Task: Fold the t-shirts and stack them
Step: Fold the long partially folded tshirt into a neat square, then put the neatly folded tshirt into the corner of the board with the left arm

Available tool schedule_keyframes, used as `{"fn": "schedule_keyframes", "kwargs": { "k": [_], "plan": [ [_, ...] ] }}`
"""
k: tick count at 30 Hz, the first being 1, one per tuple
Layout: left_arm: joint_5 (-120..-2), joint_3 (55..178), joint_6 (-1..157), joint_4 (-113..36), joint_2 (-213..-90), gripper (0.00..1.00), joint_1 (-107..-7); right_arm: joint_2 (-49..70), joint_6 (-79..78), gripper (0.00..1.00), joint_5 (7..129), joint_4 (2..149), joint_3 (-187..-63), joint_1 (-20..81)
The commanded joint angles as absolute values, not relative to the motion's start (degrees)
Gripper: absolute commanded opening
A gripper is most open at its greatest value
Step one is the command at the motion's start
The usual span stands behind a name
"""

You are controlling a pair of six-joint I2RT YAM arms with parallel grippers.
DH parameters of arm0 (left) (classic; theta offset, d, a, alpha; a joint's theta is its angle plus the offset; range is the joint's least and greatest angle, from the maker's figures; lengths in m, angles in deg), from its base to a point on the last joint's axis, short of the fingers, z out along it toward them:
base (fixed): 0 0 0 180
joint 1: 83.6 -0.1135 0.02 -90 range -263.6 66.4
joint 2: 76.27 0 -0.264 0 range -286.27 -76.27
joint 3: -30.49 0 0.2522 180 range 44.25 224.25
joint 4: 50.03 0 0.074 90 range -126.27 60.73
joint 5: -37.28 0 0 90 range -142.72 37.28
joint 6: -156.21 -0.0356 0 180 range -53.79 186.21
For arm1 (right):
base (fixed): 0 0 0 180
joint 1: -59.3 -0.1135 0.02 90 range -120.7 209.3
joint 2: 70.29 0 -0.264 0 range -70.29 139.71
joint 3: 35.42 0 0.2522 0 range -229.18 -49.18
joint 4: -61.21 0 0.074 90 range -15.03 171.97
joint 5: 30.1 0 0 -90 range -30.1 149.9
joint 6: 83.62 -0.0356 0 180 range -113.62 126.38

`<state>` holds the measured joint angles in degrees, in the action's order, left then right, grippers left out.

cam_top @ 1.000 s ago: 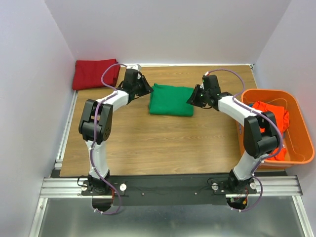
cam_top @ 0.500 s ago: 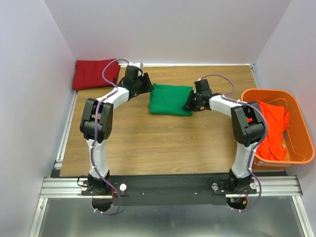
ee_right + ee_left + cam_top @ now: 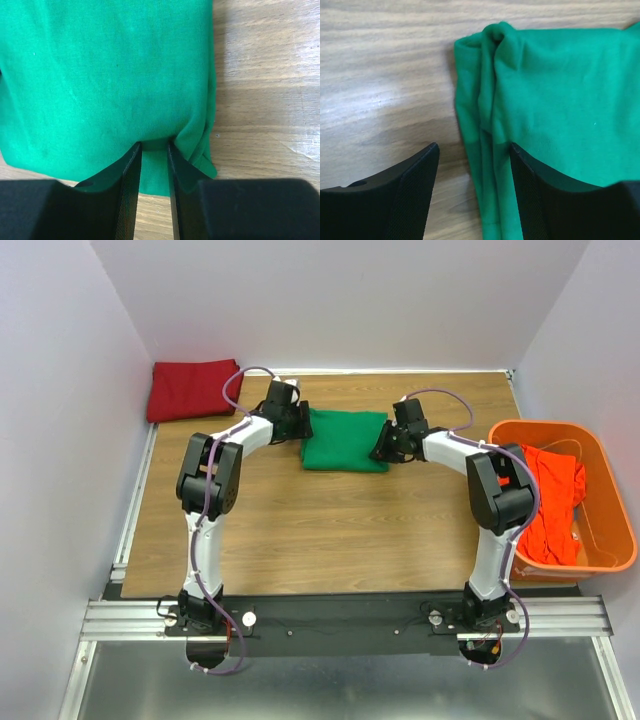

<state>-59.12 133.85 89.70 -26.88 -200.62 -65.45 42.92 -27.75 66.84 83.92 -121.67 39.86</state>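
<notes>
A bright green t-shirt (image 3: pixel 345 442) lies folded into a rectangle at the middle of the wooden table (image 3: pixel 300 520). My left gripper (image 3: pixel 302 426) is open at its left edge. In the left wrist view the jaws (image 3: pixel 473 146) stand wide over the green shirt's (image 3: pixel 560 100) folded hem. My right gripper (image 3: pixel 381 450) is shut on the shirt's right edge. In the right wrist view the green cloth (image 3: pixel 100 75) puckers between the narrow fingers (image 3: pixel 154 145). A dark red t-shirt (image 3: pixel 190 390) lies folded at the back left. An orange-red t-shirt (image 3: pixel 555 495) is crumpled in the basket.
The rigid orange plastic basket (image 3: pixel 612 540) stands at the table's right edge, close to my right arm's elbow. Grey walls enclose the table on the left, back and right. The metal rail carrying both arm bases (image 3: pixel 340 620) runs along the near edge.
My left gripper opened and moved down onto the green shirt's left edge. My right arm shifted a little left with its grip kept on the shirt's right edge.
</notes>
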Motion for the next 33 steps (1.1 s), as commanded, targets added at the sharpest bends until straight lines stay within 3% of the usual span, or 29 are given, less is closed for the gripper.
{"fn": "schedule_keyframes", "kwargs": {
  "k": [1, 9, 13, 14, 16, 17, 20, 28, 33],
  "plan": [
    [-57.3, 136.1, 88.8, -25.4, -203.1, 0.67, -64.8, 40.7, -27.8, 0.34, 66.8, 84.5, -122.5, 39.7],
    [-60.0, 136.4, 90.7, -26.5, -204.8, 0.66, -62.2, 34.2, -28.7, 0.35, 66.8, 84.3, -120.3, 39.7],
    [-59.6, 136.6, 92.2, -26.5, -205.6, 0.57, -61.4, 31.3, -28.5, 0.36, 67.1, 84.4, -119.6, 39.7],
    [-59.2, 136.7, 92.8, -26.6, -205.6, 0.46, -61.4, 30.7, -28.4, 0.36, 67.3, 84.4, -119.4, 39.7],
    [-57.7, 136.9, 93.5, -26.3, -205.6, 0.36, -61.4, 30.0, -28.3, 0.36, 67.9, 84.4, -118.8, 39.7],
    [-57.1, 137.2, 93.7, -26.2, -205.5, 0.19, -61.4, 29.6, -28.4, 0.36, 68.6, 84.4, -118.6, 39.7],
    [-50.8, 140.2, 93.4, -23.4, -204.8, 0.00, -61.5, 28.4, -28.3, 0.36, 69.1, 84.4, -117.5, 39.7],
    [-28.1, 157.1, 85.6, -11.6, -206.3, 0.00, -62.7, 23.0, -27.6, 0.36, 70.4, 84.5, -113.0, 39.7],
    [-19.7, 168.6, 78.3, -8.4, -208.6, 0.00, -64.1, 20.5, -27.0, 0.36, 70.8, 84.7, -110.4, 39.7]
  ]
}}
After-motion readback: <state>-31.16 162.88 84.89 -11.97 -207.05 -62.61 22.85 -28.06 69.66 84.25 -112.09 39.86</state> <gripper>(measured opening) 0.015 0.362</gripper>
